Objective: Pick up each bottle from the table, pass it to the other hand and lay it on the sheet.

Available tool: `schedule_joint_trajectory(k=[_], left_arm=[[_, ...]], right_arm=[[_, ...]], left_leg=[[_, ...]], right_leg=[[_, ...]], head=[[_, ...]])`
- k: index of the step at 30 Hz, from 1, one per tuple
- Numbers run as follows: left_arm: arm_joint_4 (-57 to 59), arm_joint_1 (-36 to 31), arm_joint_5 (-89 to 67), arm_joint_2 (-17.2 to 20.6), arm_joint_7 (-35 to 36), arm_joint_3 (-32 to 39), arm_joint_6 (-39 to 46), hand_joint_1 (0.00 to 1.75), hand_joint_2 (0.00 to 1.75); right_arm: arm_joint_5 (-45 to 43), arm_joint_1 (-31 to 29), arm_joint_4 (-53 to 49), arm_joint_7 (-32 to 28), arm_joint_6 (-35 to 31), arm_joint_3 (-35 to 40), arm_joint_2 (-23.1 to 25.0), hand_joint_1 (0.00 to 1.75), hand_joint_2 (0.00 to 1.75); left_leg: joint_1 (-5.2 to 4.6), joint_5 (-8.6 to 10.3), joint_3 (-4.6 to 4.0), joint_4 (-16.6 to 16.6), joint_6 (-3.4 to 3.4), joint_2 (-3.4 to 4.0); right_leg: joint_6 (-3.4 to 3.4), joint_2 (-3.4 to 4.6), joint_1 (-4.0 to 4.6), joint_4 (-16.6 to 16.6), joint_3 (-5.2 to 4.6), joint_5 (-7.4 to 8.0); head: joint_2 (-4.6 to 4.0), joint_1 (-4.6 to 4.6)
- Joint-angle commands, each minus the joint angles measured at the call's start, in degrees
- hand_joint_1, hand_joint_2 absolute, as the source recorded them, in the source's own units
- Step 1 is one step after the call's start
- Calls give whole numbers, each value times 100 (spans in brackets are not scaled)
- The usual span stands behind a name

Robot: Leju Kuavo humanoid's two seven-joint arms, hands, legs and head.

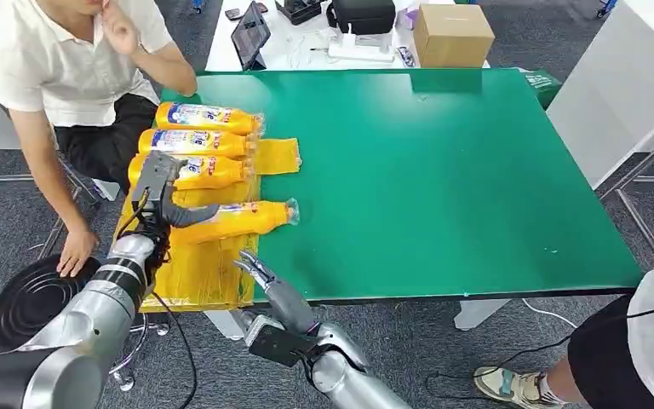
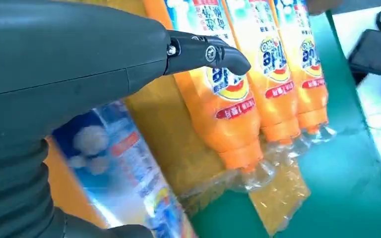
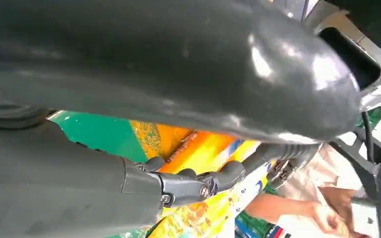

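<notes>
- Here we have the fourth bottle (image 1: 237,220) lying across the yellow sheet (image 1: 209,273), its cap end out over the green table (image 1: 443,170), just near three bottles (image 1: 200,143) already laid in a row.
- Our left hand (image 1: 160,198) is open over this bottle at its base end, thumb curled over it.
- We judge the laying-down step nearly done; next the spread fingers need to lift clear without rolling the bottle.
- Our right hand (image 1: 274,290) hovers at the table's near edge, fingers apart, holding nothing.
</notes>
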Motion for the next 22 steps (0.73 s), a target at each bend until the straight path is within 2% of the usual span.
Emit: schedule_joint_trajectory(k=[1, 5, 8, 11, 18, 22], left_arm=[[-655, 407, 558, 222, -144, 37, -737, 0, 175], [-1070, 677, 839, 347, -36, -495, -809, 0, 175], [-1069, 688, 838, 342, -36, -500, -807, 0, 175], [-1109, 696, 860, 352, -34, -544, -811, 0, 175], [-1109, 696, 860, 352, -34, -544, -811, 0, 175], [-1498, 881, 1157, 480, -26, -987, -797, 0, 175]], right_arm=[[-106, -99, 194, -68, -148, 219, -200, 0, 0], [-132, -73, 160, -119, -227, 140, -240, 0, 0], [-133, -76, 158, -119, -224, 140, -240, 0, 0], [-133, -77, 151, -116, -220, 137, -235, 0, 0], [-133, -77, 151, -116, -220, 137, -235, 0, 0], [-122, -37, 112, -148, -318, 69, -276, 0, 0]], left_leg=[[3, -5, 24, -9, -5, 20], [1, -5, 20, -9, -6, 13], [7, -7, 48, -20, -14, 15], [3, -2, 10, -5, -5, 4], [4, -4, 11, -3, -5, 5], [2, -2, 5, -3, -4, 2]], right_leg=[[-10, 12, 4, -10, 19, 0], [-9, 6, 3, -9, 17, -2], [-23, -1, 11, -18, 44, -7], [-8, -3, 4, -5, 8, -2], [-9, -3, 5, -5, 10, -4], [-6, -3, 3, -4, 4, -2]], head=[[0, -2], [0, 0], [0, 0], [0, -2], [0, 0], [0, 0]])
